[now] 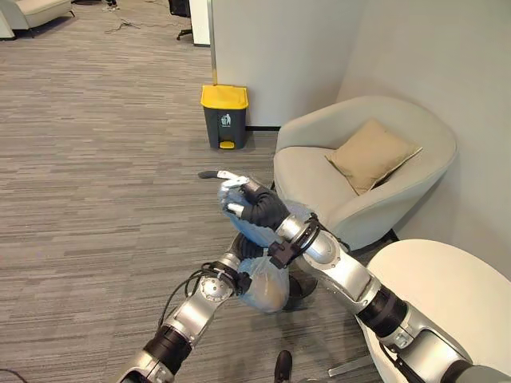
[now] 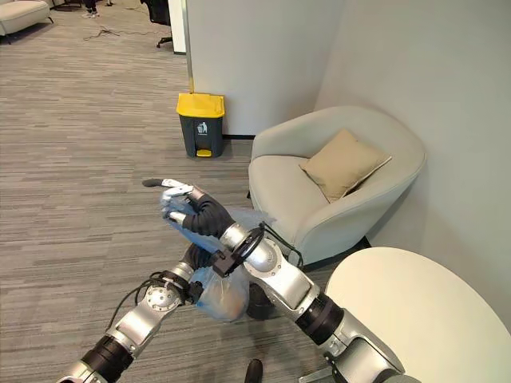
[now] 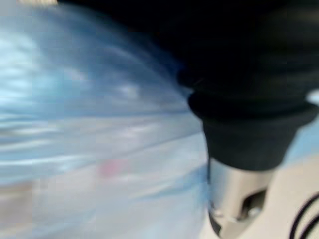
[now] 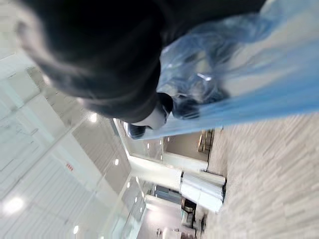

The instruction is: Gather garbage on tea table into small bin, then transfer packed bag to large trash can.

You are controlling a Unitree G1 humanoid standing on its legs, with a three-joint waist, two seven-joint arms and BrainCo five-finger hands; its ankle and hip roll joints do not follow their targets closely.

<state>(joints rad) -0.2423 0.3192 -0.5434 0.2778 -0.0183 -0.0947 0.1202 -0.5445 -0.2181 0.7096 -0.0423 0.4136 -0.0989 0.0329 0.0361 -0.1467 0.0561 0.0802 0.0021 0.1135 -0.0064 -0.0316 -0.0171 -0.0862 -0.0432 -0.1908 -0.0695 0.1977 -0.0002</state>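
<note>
Right hand [image 1: 243, 203] is gripping the top of the blue bag [image 1: 267, 287]. Left hand's buried under the bag, so can't tell its grip. Bin [image 1: 224, 116] sits well off by the wall.

Left hand [image 1: 239, 254] buried behind blue bag [image 1: 267, 287], bag contents unreadable, white table [image 1: 447, 295] cut off

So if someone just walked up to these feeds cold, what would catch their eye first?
Probably the pale blue plastic bag hanging between the two arms, its top bunched in the right hand, which is raised over the carpet; the left hand sits against the bag lower down, its fingers hidden. Next, the grey trash can with the yellow lid by the wall ahead, and the beige armchair with its tan cushion to the right.
</note>
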